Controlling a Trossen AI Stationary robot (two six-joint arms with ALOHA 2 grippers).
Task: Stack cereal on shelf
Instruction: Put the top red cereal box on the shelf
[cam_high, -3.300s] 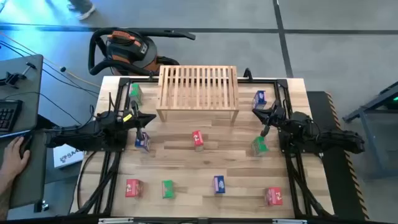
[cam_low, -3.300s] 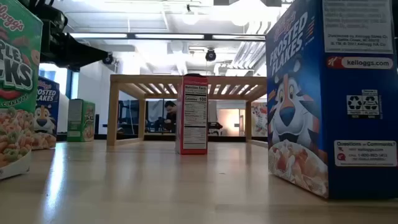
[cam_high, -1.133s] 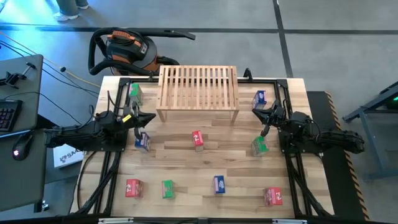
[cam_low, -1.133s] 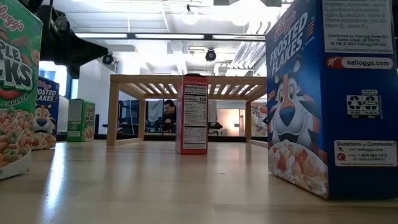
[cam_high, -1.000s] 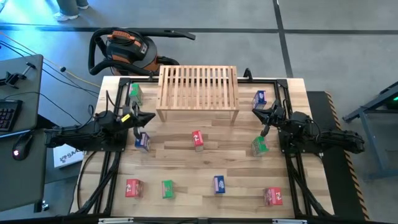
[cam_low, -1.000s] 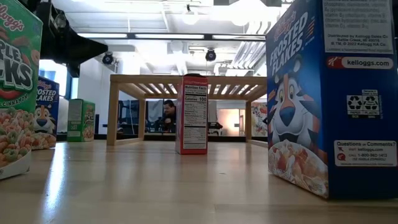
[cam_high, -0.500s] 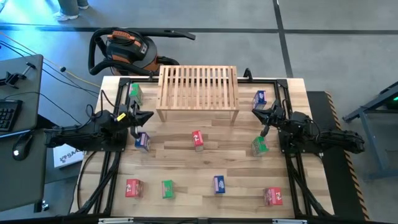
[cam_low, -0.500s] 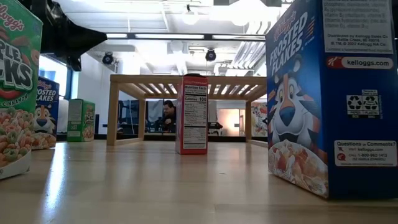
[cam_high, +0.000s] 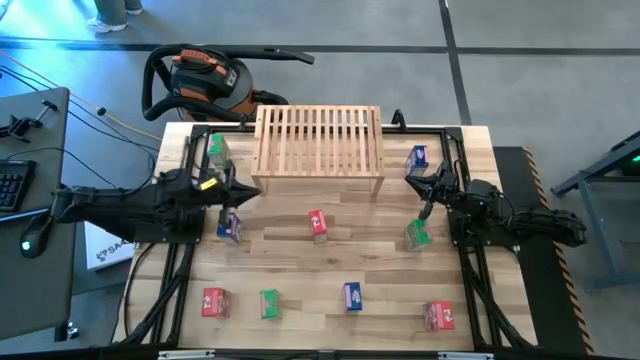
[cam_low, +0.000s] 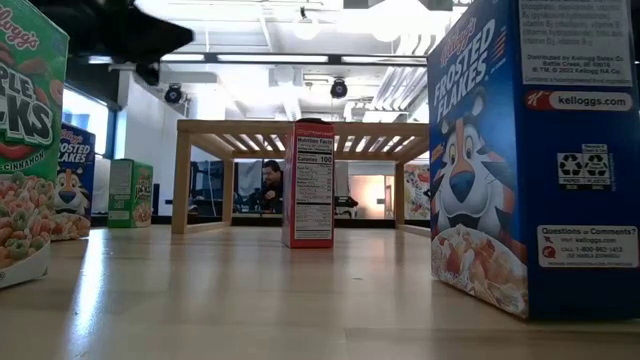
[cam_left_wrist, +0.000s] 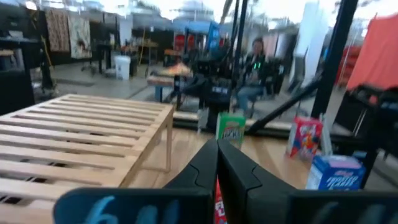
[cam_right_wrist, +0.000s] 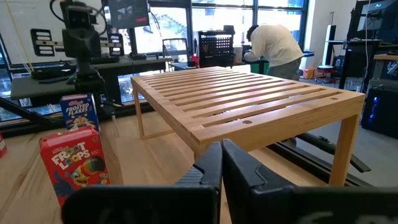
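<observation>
High view: nine cereal boxes (cam_high: 318, 225), one shelf (cam_high: 319, 141).

Bright overhead light, blurred left-wrist view.

Both arms raised, both hands closed
Left hand (cam_high: 243, 190) reaches inward with fingers together; right hand (cam_high: 425, 211) is held pinched, level

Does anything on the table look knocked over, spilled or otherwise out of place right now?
Nothing stands out. The cereal boxes stand scattered on the table, none visibly tipped or spilled, and the shelf sits square at the far edge with nothing on it yet.
</observation>
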